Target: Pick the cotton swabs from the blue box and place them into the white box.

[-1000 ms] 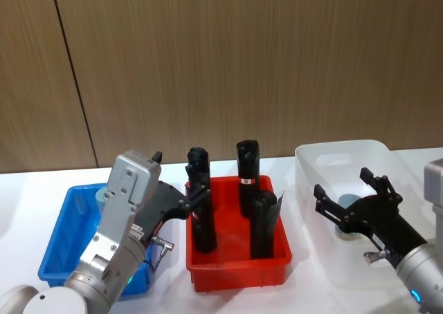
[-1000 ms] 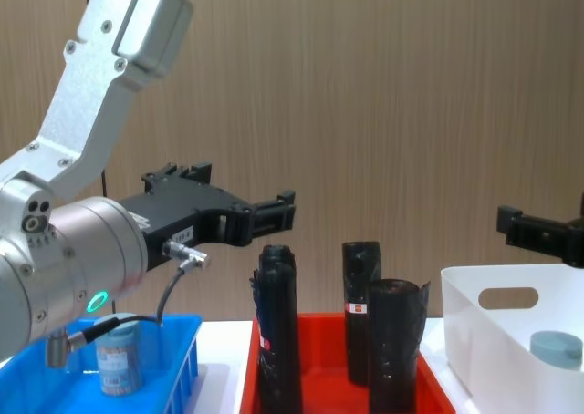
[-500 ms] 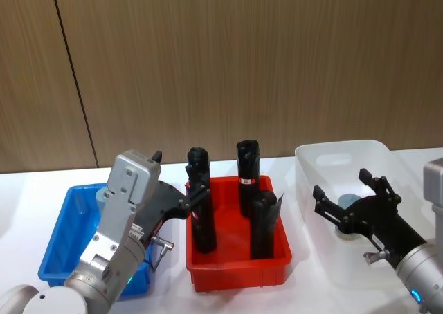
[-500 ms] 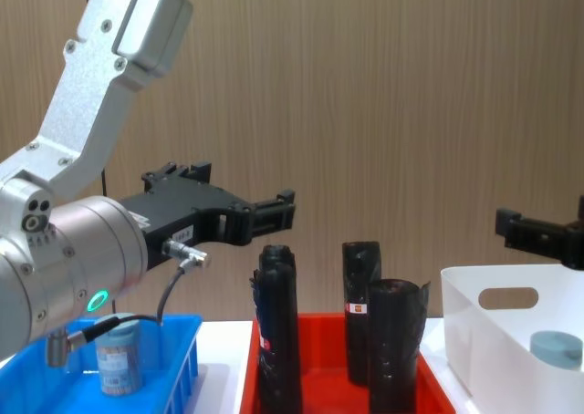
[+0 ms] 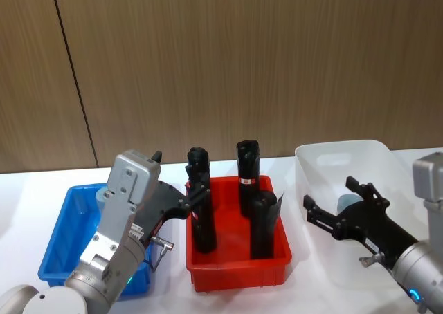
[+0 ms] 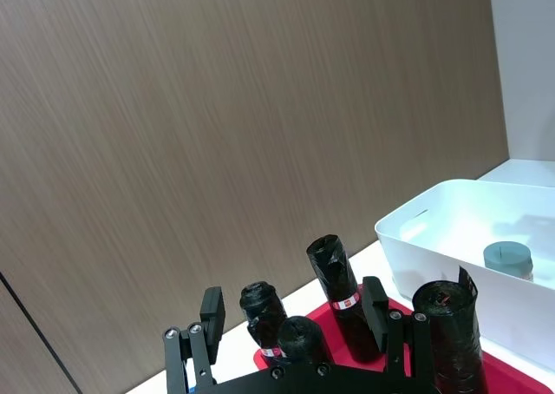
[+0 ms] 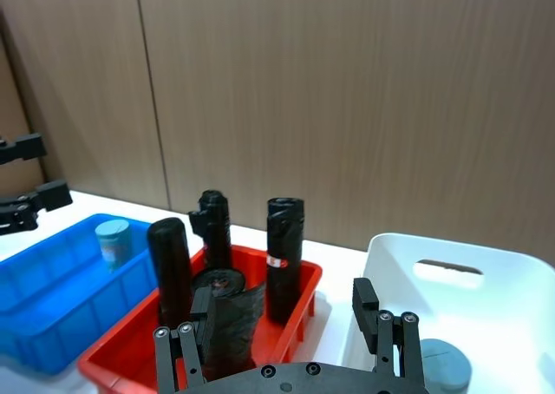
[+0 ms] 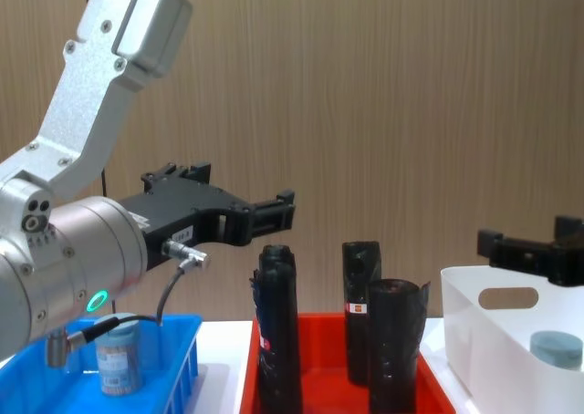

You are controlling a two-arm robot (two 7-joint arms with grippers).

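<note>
One cotton swabs tub (image 8: 119, 357) stands in the blue box (image 5: 61, 239) on the left, partly behind my left arm. Another tub (image 8: 555, 348) with a grey-blue lid sits in the white box (image 5: 344, 158) on the right. My left gripper (image 5: 190, 193) hangs open and empty above the gap between the blue box and the red tray. Its wrist view shows the left gripper (image 6: 293, 311) with fingers spread. My right gripper (image 5: 337, 212) is open and empty over the white box's left part, just beside the tub (image 5: 344, 202). In its own view the right gripper (image 7: 284, 307) faces the red tray.
A red tray (image 5: 235, 259) sits between the two boxes and holds four tall black wrapped rolls (image 5: 201, 203) with red labels. They rise higher than both box rims. A wood-panel wall closes off the back. The table top is white.
My right gripper has shifted left, from over the tub in the white box toward the red tray side. The left arm and the tubs have not moved.
</note>
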